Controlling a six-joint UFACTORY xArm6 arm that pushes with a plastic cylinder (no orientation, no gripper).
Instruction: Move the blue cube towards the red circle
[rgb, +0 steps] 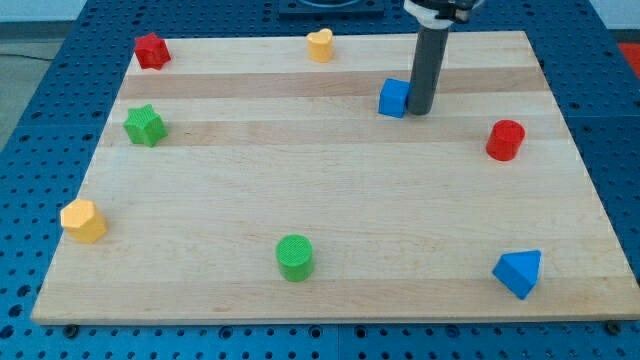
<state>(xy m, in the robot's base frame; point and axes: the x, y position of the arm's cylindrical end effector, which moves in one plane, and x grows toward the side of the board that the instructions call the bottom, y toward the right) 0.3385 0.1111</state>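
Note:
The blue cube sits on the wooden board right of the middle, near the view's top. The red circle, a short red cylinder, stands near the board's right edge, lower and to the right of the cube. My tip is the lower end of a dark rod coming down from the view's top. It rests right against the cube's right side, between the cube and the red circle.
A red star-like block lies at the top left, a yellow heart at the top middle, a green star at the left, a yellow hexagon-like block at the lower left, a green cylinder at the bottom middle, a blue triangle at the bottom right.

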